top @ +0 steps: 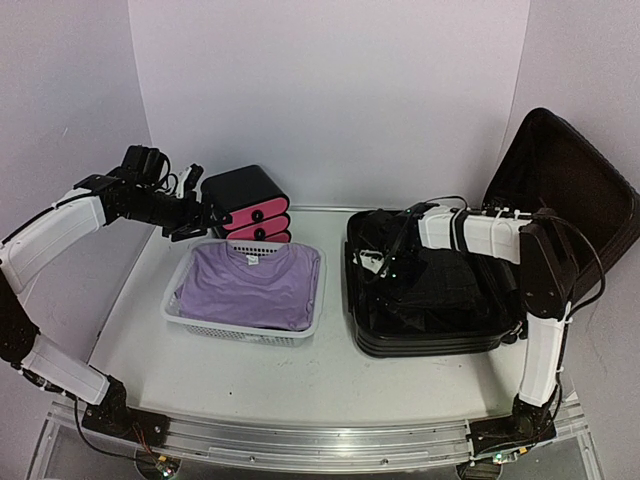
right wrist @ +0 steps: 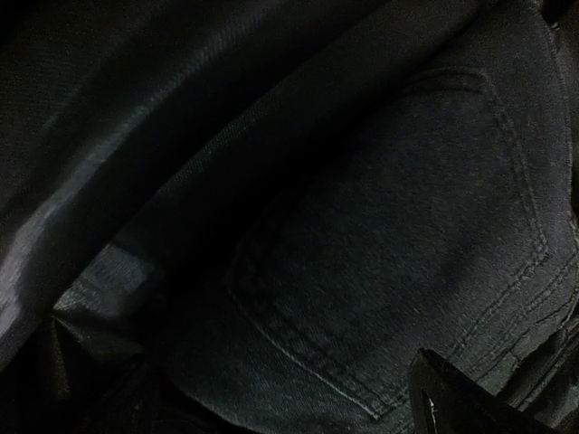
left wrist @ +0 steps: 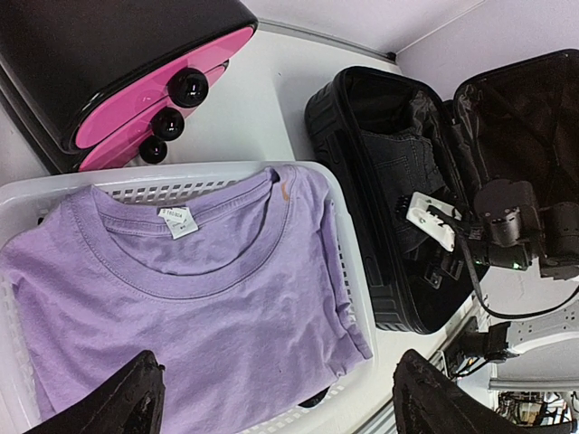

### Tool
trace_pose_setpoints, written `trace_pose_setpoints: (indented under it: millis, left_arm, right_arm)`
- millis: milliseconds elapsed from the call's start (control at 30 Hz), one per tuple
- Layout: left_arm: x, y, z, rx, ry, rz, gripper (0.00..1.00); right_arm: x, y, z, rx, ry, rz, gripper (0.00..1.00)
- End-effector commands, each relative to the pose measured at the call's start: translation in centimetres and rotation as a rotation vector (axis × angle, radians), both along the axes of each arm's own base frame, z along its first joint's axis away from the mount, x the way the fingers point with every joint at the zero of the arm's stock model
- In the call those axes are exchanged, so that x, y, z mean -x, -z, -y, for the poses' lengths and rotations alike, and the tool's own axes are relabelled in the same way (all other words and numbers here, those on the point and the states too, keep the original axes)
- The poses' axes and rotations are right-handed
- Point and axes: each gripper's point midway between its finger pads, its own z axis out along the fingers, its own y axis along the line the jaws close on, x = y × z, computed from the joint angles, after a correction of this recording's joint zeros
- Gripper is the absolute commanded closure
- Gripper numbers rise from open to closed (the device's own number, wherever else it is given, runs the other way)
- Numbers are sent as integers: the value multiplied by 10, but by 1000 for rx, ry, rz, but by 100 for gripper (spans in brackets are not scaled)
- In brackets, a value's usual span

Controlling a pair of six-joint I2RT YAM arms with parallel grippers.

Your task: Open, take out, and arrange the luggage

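Luggage (top: 430, 340) at 3 o'clock, propped open for unpacking. Right gripper (top: 383, 262) spread wide, empty, dipped inside over dark jeans (right wrist: 380, 253), likely for pickup. Left gripper (top: 188, 205) released, parked at 10 o'clock above basket (top: 240, 331).

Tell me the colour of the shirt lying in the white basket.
Light purple. The shirt shows best in the left wrist view.

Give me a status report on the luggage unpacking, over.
Left gripper open, over purple shirt in basket. Right gripper open, inside open luggage, above dark jeans. Nothing blocking in view.
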Motion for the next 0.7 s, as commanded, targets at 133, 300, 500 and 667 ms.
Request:
trace_pose_setpoints:
  millis: [133, 300, 500, 667]
  left_arm:
    - [-7, -29, 9, 59, 14, 69, 12]
    - [-9, -32, 10, 69, 16, 67, 12]
    - [-10, -34, 10, 68, 13, 69, 12]
    - [-11, -38, 12, 86, 13, 62, 12]
  right_arm:
    - [-15, 14, 0, 37, -27, 46, 2]
    - [-20, 28, 1, 68, -46, 49, 2]
    - [-33, 25, 1, 61, -46, 135, 13]
    - [-37, 11, -3, 17, -41, 172, 44]
